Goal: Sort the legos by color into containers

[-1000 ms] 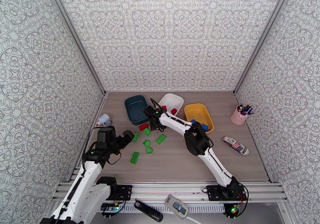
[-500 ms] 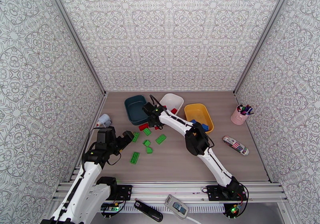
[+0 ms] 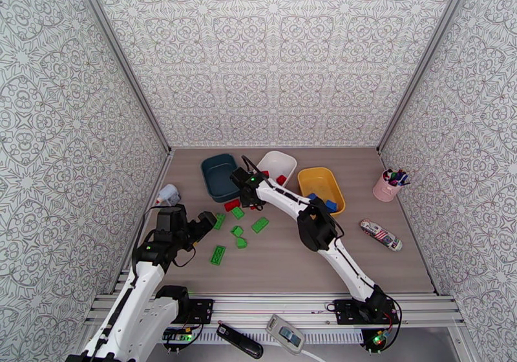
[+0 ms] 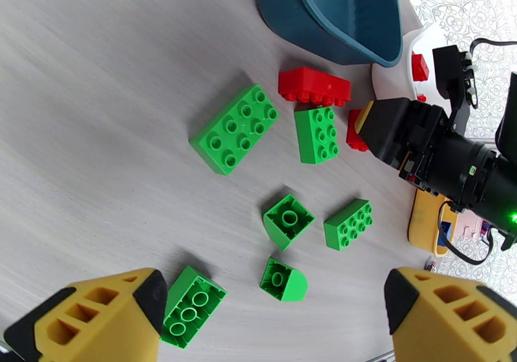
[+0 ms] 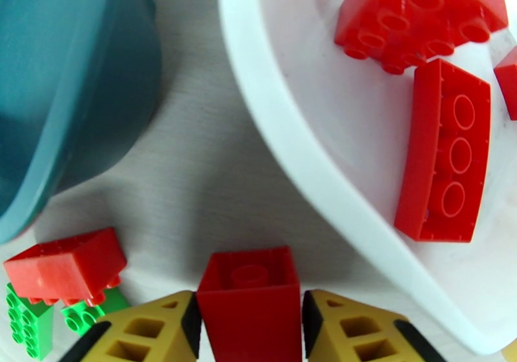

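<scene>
My right gripper (image 3: 244,198) is low on the table between the teal tub (image 3: 218,174) and the white tub (image 3: 278,165), shut on a small red lego (image 5: 249,292) that sits between its yellow fingers (image 5: 161,331). Another red lego (image 5: 64,269) lies just left of it. The white tub (image 5: 304,137) holds red legos (image 5: 446,150). Blue legos (image 3: 326,203) rest in the yellow tub (image 3: 321,185). My left gripper (image 4: 271,321) hovers open above several green legos (image 4: 236,128) spread over the left middle of the table.
A pink pen cup (image 3: 388,185) stands at the right wall, with a patterned case (image 3: 381,234) lying in front of it. A small white object (image 3: 168,194) sits by the left wall. The teal tub's rim (image 4: 336,14) is close to the red legos.
The right gripper's jaws have narrowed onto the small red lego and it shifted slightly near the white tub. The left arm has stayed still.
</scene>
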Robot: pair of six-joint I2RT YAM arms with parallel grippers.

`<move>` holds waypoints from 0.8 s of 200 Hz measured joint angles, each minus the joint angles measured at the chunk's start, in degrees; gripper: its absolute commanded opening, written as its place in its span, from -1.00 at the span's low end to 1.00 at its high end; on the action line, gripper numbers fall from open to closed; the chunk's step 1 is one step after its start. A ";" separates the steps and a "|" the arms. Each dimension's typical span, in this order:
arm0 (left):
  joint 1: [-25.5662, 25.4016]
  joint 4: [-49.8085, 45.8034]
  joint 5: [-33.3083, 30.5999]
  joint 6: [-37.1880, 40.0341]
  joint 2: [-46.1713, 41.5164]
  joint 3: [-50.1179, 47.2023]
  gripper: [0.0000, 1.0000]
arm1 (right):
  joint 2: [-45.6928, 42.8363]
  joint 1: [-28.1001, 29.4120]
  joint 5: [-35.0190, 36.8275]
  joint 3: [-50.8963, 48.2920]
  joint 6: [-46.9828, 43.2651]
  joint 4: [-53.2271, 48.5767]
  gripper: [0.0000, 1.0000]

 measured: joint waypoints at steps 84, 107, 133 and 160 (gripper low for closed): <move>-0.42 0.24 0.81 0.00 1.81 0.02 0.90 | -4.76 -0.11 -0.44 -7.54 -0.09 2.71 -0.40; -1.92 0.90 0.74 0.00 4.37 0.33 0.89 | -8.79 -0.22 -0.59 -10.73 -0.87 3.19 -0.39; -5.20 1.44 0.00 0.13 8.52 3.10 0.89 | -14.82 -0.72 0.00 -12.61 -1.95 3.80 -0.39; -8.87 2.38 -2.51 0.61 13.31 7.91 0.89 | -20.17 -3.19 0.07 -12.94 -2.95 4.48 -0.39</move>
